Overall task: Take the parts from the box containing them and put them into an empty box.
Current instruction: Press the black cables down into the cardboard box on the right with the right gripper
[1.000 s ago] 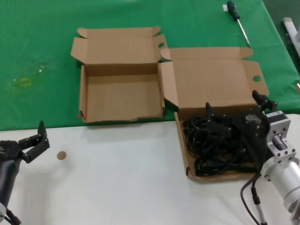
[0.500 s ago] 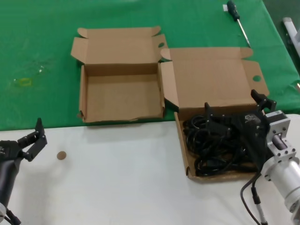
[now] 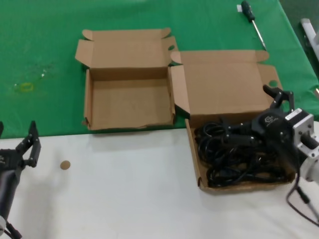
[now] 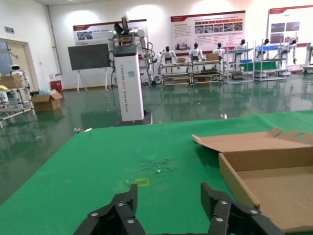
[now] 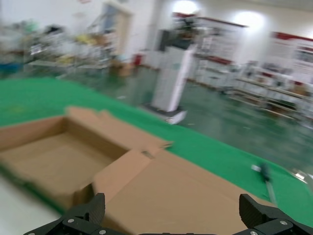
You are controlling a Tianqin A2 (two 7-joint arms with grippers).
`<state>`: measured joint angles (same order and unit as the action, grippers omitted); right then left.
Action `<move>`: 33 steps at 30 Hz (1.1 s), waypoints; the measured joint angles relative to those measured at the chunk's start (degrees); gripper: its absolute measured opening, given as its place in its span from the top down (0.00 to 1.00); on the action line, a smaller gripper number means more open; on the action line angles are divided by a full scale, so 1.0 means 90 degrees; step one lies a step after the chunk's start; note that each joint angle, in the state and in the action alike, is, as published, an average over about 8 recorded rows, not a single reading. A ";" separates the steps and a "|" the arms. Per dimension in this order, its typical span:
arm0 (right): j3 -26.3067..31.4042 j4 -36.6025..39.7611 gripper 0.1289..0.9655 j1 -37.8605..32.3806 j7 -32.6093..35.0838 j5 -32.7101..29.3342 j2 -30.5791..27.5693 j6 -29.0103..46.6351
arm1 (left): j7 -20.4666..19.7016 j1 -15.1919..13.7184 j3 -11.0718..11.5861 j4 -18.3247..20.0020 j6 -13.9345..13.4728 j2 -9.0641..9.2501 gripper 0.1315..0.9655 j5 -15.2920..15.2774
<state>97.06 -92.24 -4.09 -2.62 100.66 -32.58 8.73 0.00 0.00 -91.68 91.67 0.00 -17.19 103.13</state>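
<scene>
Since a second ago the right pincer [image 3: 251, 110] has swung toward the robot's right and tipped, its far finger now in the air above the lid of the wide box [image 3: 224, 82] while its near finger reaches over the cords, and the left pincer [image 3: 17, 144] has stayed about in place and half closed its fingers. Both of the right pincer's fingers stand well apart, one low over the tangle and one raised near the lid's round hole; it grips nothing, though whether the lower finger touches a cord cannot be told. The black cords [image 3: 234, 159] lie heaped in the tray of the wide box, filling most of it, with none lifted out. Just beside that box, on the robot's left and touching it at the flap, sits the narrow box [image 3: 127, 102], open, with a bare brown floor. The wide box's tray rests on the white table [image 3: 124, 199], the narrow box on the green cloth [image 3: 40, 50] behind. The left pincer is held well above the table's left side, fingers [image 4: 122, 208] half open and holding nothing. A small brown disc [image 3: 65, 165] lies on the table near it. A green-handled screwdriver [image 3: 252, 22] lies on the cloth, well apart from both boxes.
</scene>
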 joint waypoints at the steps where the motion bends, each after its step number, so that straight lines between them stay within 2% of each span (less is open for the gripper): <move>1: 0.0027 0.0000 0.00 -0.0043 0.0004 -0.0025 -0.0170 0.0163 | 0.0000 0.0000 0.0000 0.0000 0.0000 0.0000 0.51 0.0000; 4: 0.0091 0.0010 0.00 -0.0199 0.0089 -0.0061 -0.0655 0.0742 | 0.0000 0.0000 0.0000 0.0000 0.0000 0.0000 0.51 0.0000; 12: 0.0305 0.0128 0.00 -0.0964 0.0750 -0.0009 -0.1744 0.2613 | 0.0000 0.0000 0.0000 0.0000 0.0000 0.0000 0.75 0.0000; 17: 0.0599 0.0318 0.00 -0.1711 0.1260 -0.0099 -0.2195 0.3807 | 0.0000 0.0000 0.0000 0.0000 0.0000 0.0000 0.83 0.0000; 21: 0.0872 0.0547 0.00 -0.2320 0.1717 -0.0195 -0.2402 0.4726 | 0.0000 0.0000 0.0000 0.0000 0.0000 0.0000 0.90 0.0000; 25: 0.1121 0.0773 0.00 -0.2811 0.2157 -0.0322 -0.2500 0.5470 | 0.0000 0.0000 0.0000 0.0000 0.0000 0.0000 0.90 0.0000; 33: 0.1583 0.1358 0.00 -0.3633 0.2954 -0.0938 -0.2294 0.6060 | 0.0000 0.0000 0.0000 0.0000 0.0000 0.0000 0.97 0.0000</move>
<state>111.31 -80.02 -36.79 23.97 92.21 -53.23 63.27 0.00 0.00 -91.68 91.67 0.00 -17.19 103.13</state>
